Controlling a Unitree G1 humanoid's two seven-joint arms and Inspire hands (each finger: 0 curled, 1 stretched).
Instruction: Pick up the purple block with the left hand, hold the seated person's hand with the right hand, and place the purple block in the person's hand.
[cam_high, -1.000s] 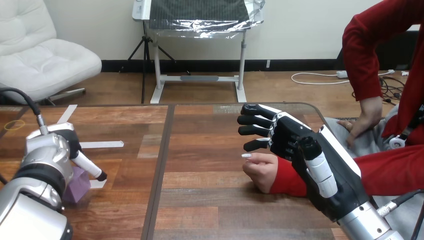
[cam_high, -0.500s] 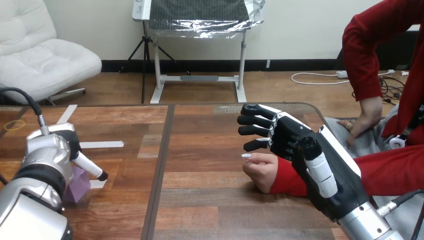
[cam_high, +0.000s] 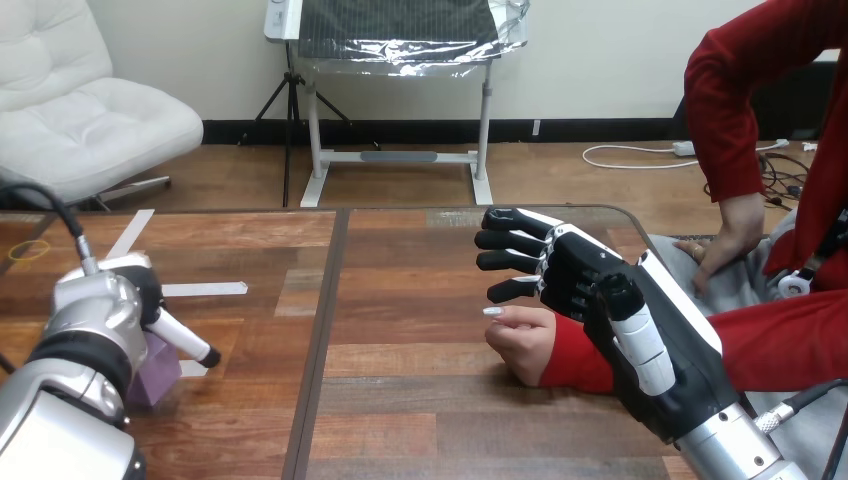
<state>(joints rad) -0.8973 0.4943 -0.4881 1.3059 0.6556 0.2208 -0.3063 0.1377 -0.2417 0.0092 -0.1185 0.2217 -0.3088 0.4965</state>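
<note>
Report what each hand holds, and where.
Right hand: nothing, open beside the person's hand. Left hand: against the purple block; grip cannot be told.

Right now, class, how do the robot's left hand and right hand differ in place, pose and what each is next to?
The left hand sits low at the left of the table, by the purple block; the right hand is held about level at the right, beside the person's hand. The right hand shows its palm, fingers straight and open; the left hand is turned away, its grip hidden. Both are black and white.
</note>
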